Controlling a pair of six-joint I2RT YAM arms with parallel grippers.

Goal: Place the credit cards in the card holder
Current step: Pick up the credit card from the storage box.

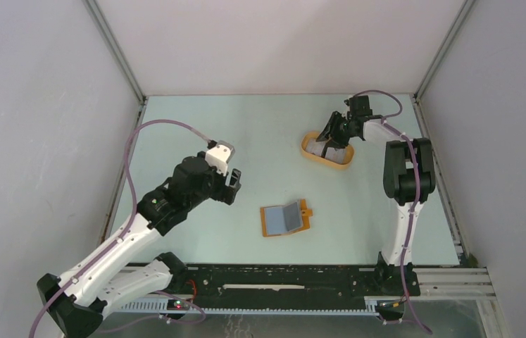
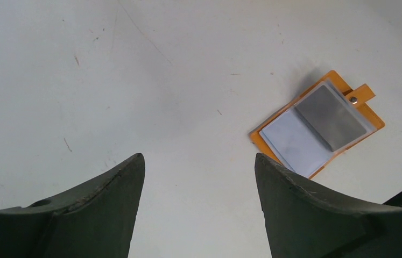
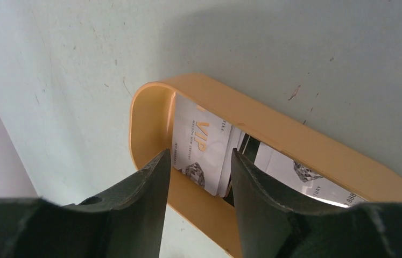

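Observation:
The orange-brown card holder [image 1: 286,218] lies open near the table's middle. It holds a dark grey card [image 2: 330,116] and a pale bluish card [image 2: 293,142], and its snap tab [image 2: 361,95] points right. My left gripper [image 1: 232,184] hovers to its left, open and holding nothing [image 2: 198,161]. Far right, my right gripper [image 1: 330,144] reaches into the orange oval tray [image 1: 310,149]. Its fingers sit against both long edges of a white credit card [image 3: 201,145] marked VIP and are opening. More credit cards [image 3: 306,177] lie under it in the tray.
The tray's rim [image 3: 295,140] surrounds the right fingers closely. Grey walls enclose the table on the left, back and right. A black rail with the arm bases [image 1: 281,278] runs along the near edge.

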